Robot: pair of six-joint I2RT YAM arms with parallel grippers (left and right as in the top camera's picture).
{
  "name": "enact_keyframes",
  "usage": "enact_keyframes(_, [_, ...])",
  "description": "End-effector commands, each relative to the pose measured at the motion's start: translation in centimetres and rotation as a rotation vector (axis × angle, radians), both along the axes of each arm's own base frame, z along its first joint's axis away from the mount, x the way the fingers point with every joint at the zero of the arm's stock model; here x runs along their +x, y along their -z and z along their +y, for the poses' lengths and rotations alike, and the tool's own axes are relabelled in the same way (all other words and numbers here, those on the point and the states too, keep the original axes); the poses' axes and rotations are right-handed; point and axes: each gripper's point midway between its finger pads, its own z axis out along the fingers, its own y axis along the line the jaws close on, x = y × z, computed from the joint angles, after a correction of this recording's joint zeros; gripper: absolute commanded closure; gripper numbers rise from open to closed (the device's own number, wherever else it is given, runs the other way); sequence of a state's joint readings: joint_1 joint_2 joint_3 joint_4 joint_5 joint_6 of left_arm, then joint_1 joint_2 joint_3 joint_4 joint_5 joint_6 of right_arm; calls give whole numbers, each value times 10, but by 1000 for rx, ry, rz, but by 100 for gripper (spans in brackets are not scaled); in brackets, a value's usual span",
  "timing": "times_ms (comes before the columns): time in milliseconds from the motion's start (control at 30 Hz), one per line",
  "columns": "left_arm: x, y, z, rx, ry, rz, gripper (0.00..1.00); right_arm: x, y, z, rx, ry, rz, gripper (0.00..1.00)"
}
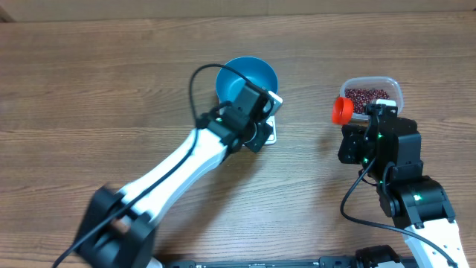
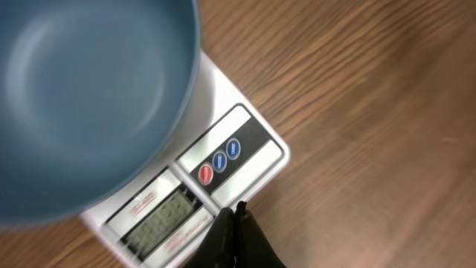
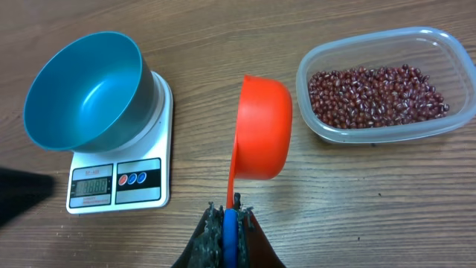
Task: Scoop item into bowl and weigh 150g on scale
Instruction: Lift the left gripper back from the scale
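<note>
Your right claw [image 3: 230,212] is clamped on the scoop [image 3: 260,126], which is tipped on edge. The beans [image 3: 375,93] lie in the tub [image 3: 446,45] at its 2 o'clock. At 10 o'clock the bowl [image 3: 85,89] sits on the scale [image 3: 141,182], and your left claw [image 2: 236,216] is pinched together just beside the buttons [image 2: 219,160].

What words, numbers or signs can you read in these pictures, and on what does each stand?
On the scale, the display: digits, too blurred to read.
Beside the display, red print: too small to read.
On the buttons: marks too small to read.
On the bowl, scoop and tub: no writing seen.
</note>
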State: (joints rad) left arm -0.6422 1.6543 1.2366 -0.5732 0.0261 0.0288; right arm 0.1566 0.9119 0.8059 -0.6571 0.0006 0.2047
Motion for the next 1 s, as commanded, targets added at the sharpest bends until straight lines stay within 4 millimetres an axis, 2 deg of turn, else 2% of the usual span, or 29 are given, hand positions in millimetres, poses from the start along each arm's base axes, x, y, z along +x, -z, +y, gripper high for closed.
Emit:
enact_keyframes(0, [-13, -38, 3, -47, 6, -26, 96, 3, -15, -3, -2, 9, -35, 96])
enact_keyframes(200, [-35, -58, 43, 44, -73, -32, 96, 3, -14, -3, -2, 9, -32, 97])
enact_keyframes(367, [-48, -61, 70, 141, -115, -26, 96, 3, -14, -3, -3, 9, -32, 96])
enact_keyframes(533, [-58, -62, 78, 147, -137, 4, 96, 3, -14, -3, -2, 9, -32, 96])
enact_keyframes(733, [-58, -82, 77, 67, -181, -37, 96, 3, -14, -3, -3, 9, -32, 96])
enact_keyframes(967, [-58, -101, 90, -4, -180, -62, 96, 3, -15, -3, -2, 9, -37, 96])
